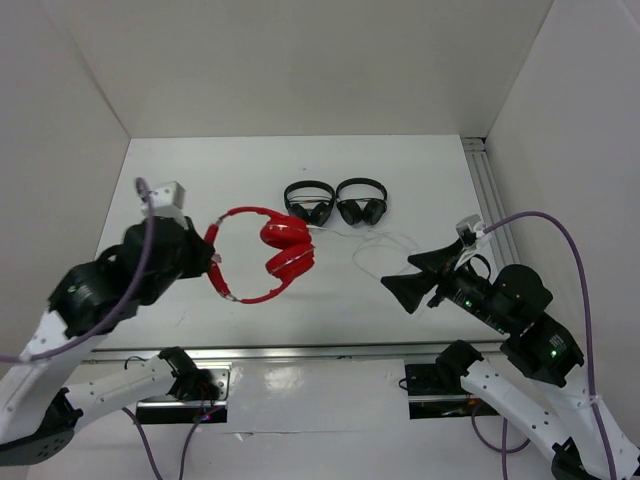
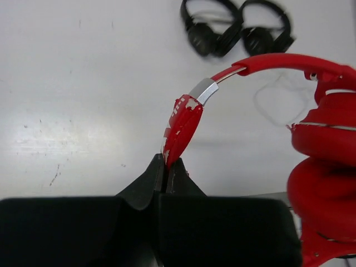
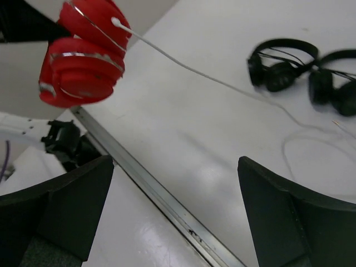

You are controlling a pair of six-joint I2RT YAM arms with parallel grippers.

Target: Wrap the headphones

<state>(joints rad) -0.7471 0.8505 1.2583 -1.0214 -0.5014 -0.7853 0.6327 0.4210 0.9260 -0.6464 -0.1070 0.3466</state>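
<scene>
The red headphones (image 1: 272, 250) hang above the table, held by their headband. My left gripper (image 1: 212, 258) is shut on the worn red headband (image 2: 181, 129); the two red cups (image 2: 325, 167) hang to the right. A thin white cable (image 1: 375, 243) runs from a cup (image 3: 83, 55) down to loose loops on the table (image 3: 311, 139). My right gripper (image 1: 412, 276) is open and empty, near the table's front edge, right of the headphones and close to the cable loops.
Two small black headphones (image 1: 335, 203) lie side by side behind the red ones, also in the left wrist view (image 2: 233, 30) and right wrist view (image 3: 300, 67). A metal rail (image 3: 161, 200) runs along the table's front edge. White walls enclose the table.
</scene>
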